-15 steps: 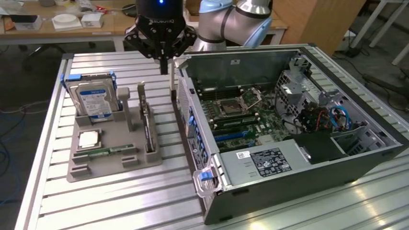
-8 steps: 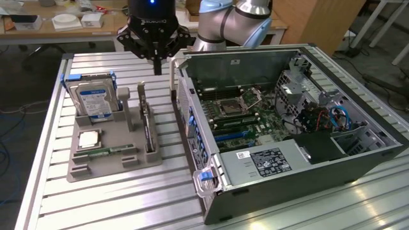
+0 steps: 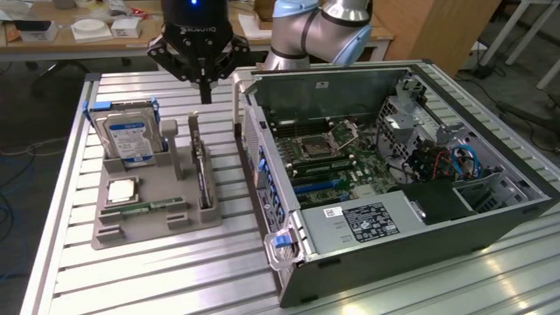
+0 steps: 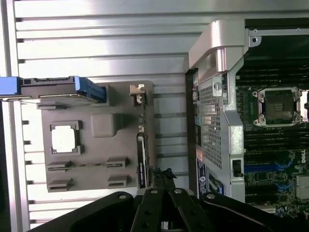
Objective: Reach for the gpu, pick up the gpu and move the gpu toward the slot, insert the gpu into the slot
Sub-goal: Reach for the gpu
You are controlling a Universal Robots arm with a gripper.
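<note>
Slatted table (image 3: 131, 275) carries grey holder (image 3: 149, 226); gpu (image 3: 204, 180) stands on edge inside, thin, dark, silver-bracketed; gripper (image 3: 206, 95) above, clenched, grasping nothing.

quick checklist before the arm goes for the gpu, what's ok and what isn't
1. gpu standing on edge in the grey holder: ok
2. gripper empty, above the holder's right edge: ok
3. fingers open for a grasp: not ok, shut
4. gripper lined up over the card's top edge: cannot tell
5. computer case side open, motherboard exposed: ok
6. slot free of cards: ok
</note>
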